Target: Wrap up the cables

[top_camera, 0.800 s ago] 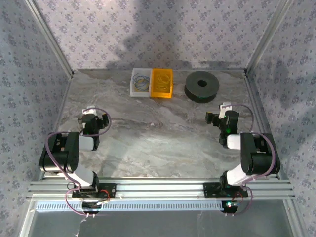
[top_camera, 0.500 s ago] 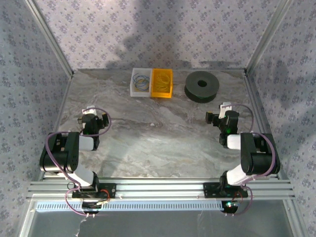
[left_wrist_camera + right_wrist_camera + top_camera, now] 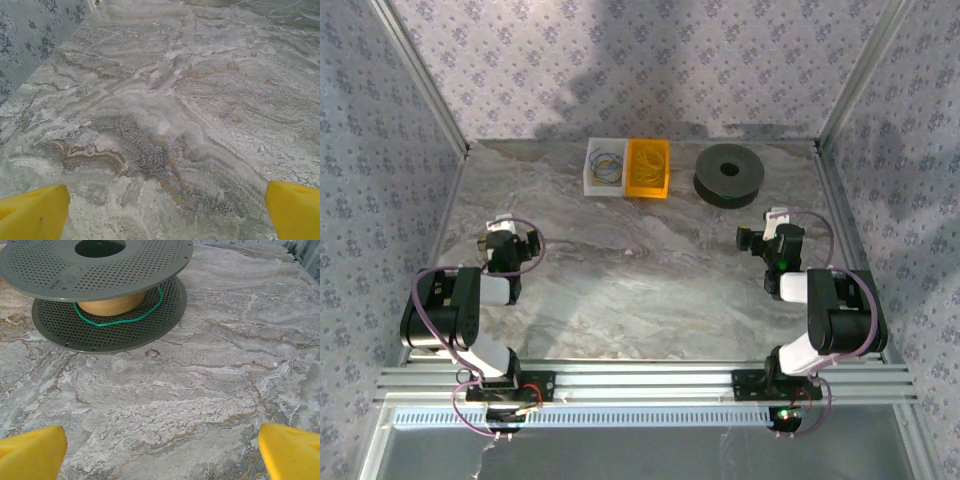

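The black perforated spool lies flat at the back right of the marble table; in the right wrist view the spool has a green wire looped round its tan core. Thin yellow cables look coiled inside the orange bin, too small to make out well. My left gripper sits low at the near left, open, its yellow fingertips wide apart over bare marble. My right gripper is open a short way in front of the spool, holding nothing.
A white bin with a small dark wire coil stands against the left side of the orange bin at the back. Aluminium frame posts and patterned walls close in the table on the left, right and back.
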You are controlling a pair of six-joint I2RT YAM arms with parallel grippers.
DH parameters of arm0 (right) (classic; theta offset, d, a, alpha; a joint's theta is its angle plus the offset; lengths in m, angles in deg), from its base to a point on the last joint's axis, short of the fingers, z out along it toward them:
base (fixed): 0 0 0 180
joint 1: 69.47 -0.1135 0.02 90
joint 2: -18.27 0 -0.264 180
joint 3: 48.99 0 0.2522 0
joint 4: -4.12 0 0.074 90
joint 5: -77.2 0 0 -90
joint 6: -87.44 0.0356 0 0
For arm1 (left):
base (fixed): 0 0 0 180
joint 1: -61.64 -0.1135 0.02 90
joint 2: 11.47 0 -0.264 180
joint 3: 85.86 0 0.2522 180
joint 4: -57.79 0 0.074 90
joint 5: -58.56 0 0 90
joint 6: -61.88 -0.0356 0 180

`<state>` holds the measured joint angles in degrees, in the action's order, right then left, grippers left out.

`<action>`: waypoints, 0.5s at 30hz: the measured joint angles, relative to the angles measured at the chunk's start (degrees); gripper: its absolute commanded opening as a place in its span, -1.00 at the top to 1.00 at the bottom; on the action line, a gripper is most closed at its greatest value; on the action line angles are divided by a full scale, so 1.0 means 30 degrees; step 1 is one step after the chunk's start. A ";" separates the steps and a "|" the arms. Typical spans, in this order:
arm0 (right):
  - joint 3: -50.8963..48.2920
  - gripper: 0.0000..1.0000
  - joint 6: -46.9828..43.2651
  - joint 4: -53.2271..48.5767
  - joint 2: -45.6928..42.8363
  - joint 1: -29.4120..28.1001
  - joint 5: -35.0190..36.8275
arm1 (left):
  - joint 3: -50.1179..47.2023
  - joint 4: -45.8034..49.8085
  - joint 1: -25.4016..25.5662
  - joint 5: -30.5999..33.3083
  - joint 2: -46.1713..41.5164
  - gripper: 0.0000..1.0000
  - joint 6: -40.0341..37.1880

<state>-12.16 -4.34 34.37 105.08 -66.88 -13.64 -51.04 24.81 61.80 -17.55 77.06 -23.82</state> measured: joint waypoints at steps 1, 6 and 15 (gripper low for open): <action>0.0000 -1.00 0.0000 0.0000 0.0000 0.0000 0.0000 | 0.0000 0.0000 0.0000 0.0000 0.0000 -1.00 0.0000; 0.0036 -1.00 0.0000 -0.0153 -0.0015 0.0000 0.0000 | 0.0313 0.0780 0.0102 0.0022 -0.0131 -0.99 -0.0087; 0.4896 -0.97 0.1843 -0.8182 -0.2455 0.0226 -0.0882 | 0.9639 1.4047 0.0372 0.0131 -0.1464 -1.00 0.1501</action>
<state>2.53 1.19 9.83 97.71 -66.20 -16.29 -22.13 66.95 62.92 -17.15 72.66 -19.32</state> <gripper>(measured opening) 0.994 0.997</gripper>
